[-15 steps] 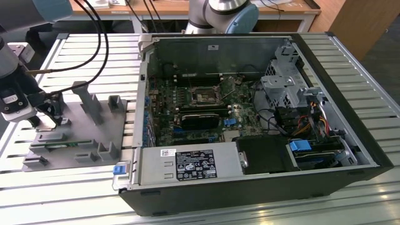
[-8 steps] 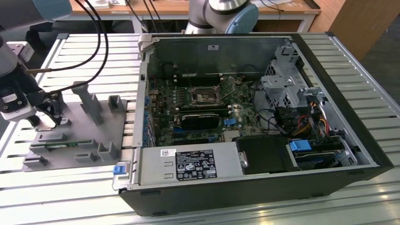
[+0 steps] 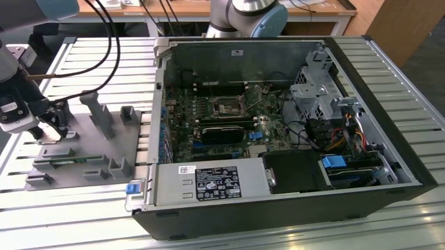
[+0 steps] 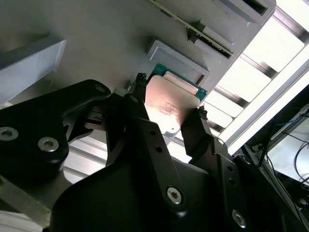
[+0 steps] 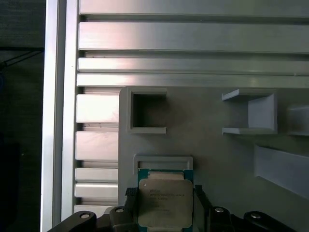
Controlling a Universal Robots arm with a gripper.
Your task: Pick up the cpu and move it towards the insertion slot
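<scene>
The cpu (image 5: 165, 203), a flat square chip with a silver top and green rim, lies at its grey nest (image 5: 163, 160) on the fixture plate. My gripper (image 5: 164, 191) straddles it, and in the second wrist view the black fingertips (image 4: 140, 87) press against two opposite edges of the cpu (image 4: 169, 104). In the exterior view the gripper (image 3: 52, 130) is low over the plate's far-left part, at the exterior view's left. The insertion slot (image 3: 227, 108), a silver-framed square socket, sits on the motherboard inside the open computer case, well off towards the exterior view's right.
The grey fixture plate (image 3: 90, 166) carries upright holders (image 3: 97, 112) and a green memory stick (image 3: 70, 160). The open computer case (image 3: 375, 104) holds drive bays, cables and a power supply (image 3: 208, 183). Slatted aluminium tabletop (image 5: 193, 36) surrounds the plate.
</scene>
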